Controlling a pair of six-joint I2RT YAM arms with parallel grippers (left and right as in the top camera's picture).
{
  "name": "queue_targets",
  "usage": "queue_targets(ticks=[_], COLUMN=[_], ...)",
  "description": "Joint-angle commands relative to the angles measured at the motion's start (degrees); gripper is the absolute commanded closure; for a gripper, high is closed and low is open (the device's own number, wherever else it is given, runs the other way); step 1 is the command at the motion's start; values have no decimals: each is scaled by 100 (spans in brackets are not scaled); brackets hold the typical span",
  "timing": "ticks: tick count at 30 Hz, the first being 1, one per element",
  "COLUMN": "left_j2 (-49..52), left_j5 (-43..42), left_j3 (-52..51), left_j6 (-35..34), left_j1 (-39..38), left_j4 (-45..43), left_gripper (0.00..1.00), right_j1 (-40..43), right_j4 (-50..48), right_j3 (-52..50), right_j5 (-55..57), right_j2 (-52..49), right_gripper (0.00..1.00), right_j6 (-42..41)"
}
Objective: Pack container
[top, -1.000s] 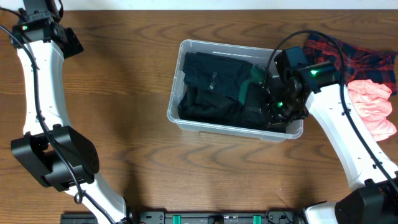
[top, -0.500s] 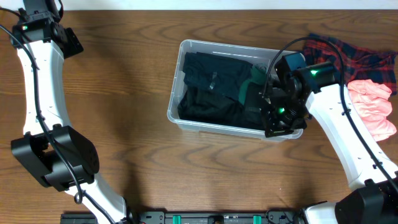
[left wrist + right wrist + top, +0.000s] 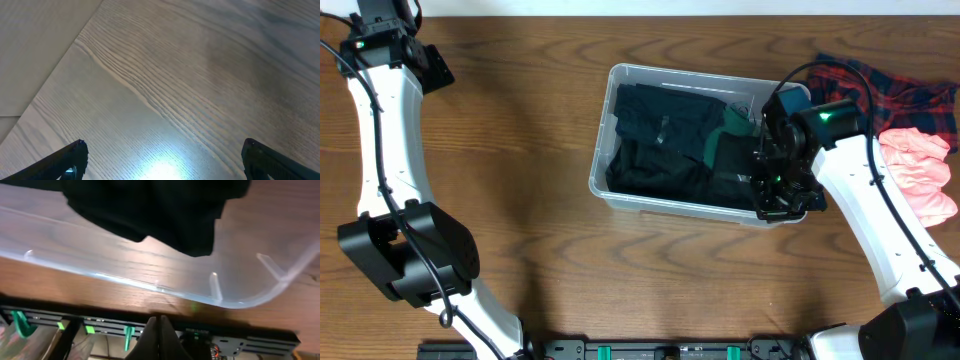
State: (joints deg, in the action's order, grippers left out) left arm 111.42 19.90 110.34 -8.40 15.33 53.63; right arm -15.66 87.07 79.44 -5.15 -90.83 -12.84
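The container (image 3: 610, 185), a clear rectangular bin, stands mid-table with dark folded garments (image 3: 660, 140) and a bit of teal cloth (image 3: 732, 120) inside. My right gripper (image 3: 782, 207) hangs over the bin's near right corner, shut and empty. In the right wrist view its closed fingertips (image 3: 160, 321) point past the container's rounded clear wall (image 3: 150, 272), with dark cloth (image 3: 150, 205) behind that wall. My left gripper (image 3: 433, 65) is far off at the table's back left. In the left wrist view it (image 3: 164, 152) stands wide open over bare wood.
A red and blue plaid cloth (image 3: 905, 90) and a pink garment (image 3: 920, 170) lie right of the bin, under my right arm. A black rail with green clips (image 3: 670, 350) runs along the table's front edge.
My right gripper, still shut, has slid from inside the bin's right end toward its near right corner. The left arm has not moved.
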Motion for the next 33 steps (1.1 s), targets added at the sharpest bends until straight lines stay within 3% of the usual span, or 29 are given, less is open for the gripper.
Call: queue_targets(ticks=[1,33], left_j2=[28,28], left_j5=[72,72], left_j3=[2,2], left_j6=[-7,-7], left_j1=[13,13], left_j4=[15,15], left_gripper=[2,2], right_j1=[-48,-48], right_j4=[15,-400], right_j3=[-118,-754], right_j5=[192,387], right_j2=[109,109], right_gripper=[99,99], right_j6=[-240,-304])
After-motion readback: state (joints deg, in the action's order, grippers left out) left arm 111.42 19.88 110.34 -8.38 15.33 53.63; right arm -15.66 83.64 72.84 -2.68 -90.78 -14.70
